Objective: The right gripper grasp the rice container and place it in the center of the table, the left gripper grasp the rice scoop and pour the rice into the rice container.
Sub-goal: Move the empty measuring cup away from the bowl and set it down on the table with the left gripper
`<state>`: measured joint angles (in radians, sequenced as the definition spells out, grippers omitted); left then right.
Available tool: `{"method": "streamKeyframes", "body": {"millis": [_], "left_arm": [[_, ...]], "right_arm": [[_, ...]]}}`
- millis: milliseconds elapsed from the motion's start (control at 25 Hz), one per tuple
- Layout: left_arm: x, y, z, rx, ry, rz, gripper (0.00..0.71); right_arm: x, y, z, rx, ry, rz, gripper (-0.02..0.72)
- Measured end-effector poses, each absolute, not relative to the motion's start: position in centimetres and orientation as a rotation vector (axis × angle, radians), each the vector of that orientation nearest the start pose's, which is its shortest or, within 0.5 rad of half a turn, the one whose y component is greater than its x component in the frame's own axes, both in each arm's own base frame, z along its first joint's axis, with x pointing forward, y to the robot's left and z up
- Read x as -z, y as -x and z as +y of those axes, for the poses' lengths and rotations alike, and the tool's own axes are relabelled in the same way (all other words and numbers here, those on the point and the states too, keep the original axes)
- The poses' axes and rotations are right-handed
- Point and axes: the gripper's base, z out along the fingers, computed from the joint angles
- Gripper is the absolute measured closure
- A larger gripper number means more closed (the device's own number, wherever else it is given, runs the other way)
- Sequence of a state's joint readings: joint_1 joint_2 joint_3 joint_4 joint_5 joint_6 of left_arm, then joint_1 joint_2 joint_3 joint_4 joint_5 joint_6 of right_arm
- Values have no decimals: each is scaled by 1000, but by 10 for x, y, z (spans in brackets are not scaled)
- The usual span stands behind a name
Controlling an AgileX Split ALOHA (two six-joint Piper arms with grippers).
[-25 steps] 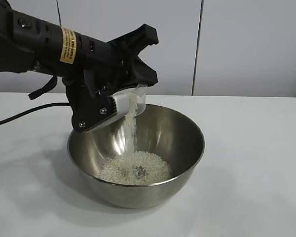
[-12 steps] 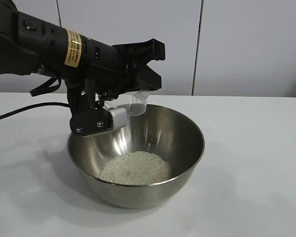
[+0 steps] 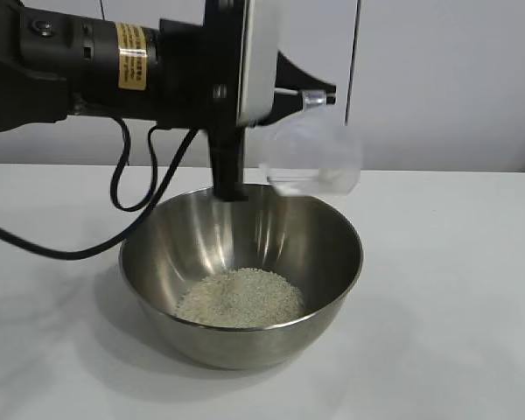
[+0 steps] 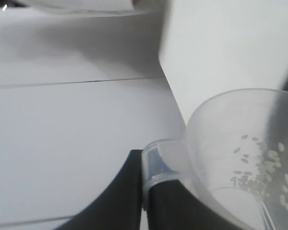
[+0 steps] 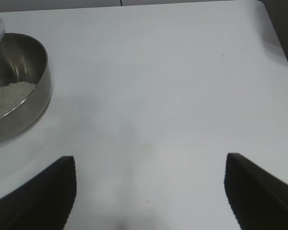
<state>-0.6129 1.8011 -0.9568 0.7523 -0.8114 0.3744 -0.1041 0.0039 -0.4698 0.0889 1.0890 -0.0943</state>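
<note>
Black left arm [image 3: 87,66], yellow label [image 3: 132,56], black cable [image 3: 114,188].

A pale panelled wall [image 3: 437,79] stands behind the surface, with a dark vertical seam [image 3: 353,83] between panels.

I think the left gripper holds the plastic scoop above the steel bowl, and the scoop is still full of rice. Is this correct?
Not quite: the rice scoop is nearly empty, with only a few grains clinging inside, as the left wrist view shows. The rice lies in the rice container, below the left gripper.

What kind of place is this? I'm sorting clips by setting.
Probably a robot test bench, not a kitchen: a bare white table, plain wall panels, and only a steel bowl of rice.
</note>
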Motion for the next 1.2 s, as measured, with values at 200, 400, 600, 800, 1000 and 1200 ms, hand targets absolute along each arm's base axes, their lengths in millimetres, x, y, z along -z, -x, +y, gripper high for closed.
{"method": "streamKeyframes", "body": {"millis": [200,400,600,800,1000,1200], "left_arm": [[-234,-298,-239,450,-1002,1247,707],[-234,-301,-170,441,-654,1313,707],[-192,-287,-91,331,-416,1484,707],[-156,-276,-47,235,-309,1656,707],[-111,-278,-43,236,-330,1810,707],[-89,-285,-43,216,-372,1862,707]], "right_arm": [[-267,2,7,12,-6,2103,126],[-267,2,7,12,-6,2103,126],[-267,2,7,13,-6,2103,126],[-267,2,7,12,-6,2103,126],[-267,2,7,13,-6,2103,126],[-267,2,7,15,-7,2103,126]]}}
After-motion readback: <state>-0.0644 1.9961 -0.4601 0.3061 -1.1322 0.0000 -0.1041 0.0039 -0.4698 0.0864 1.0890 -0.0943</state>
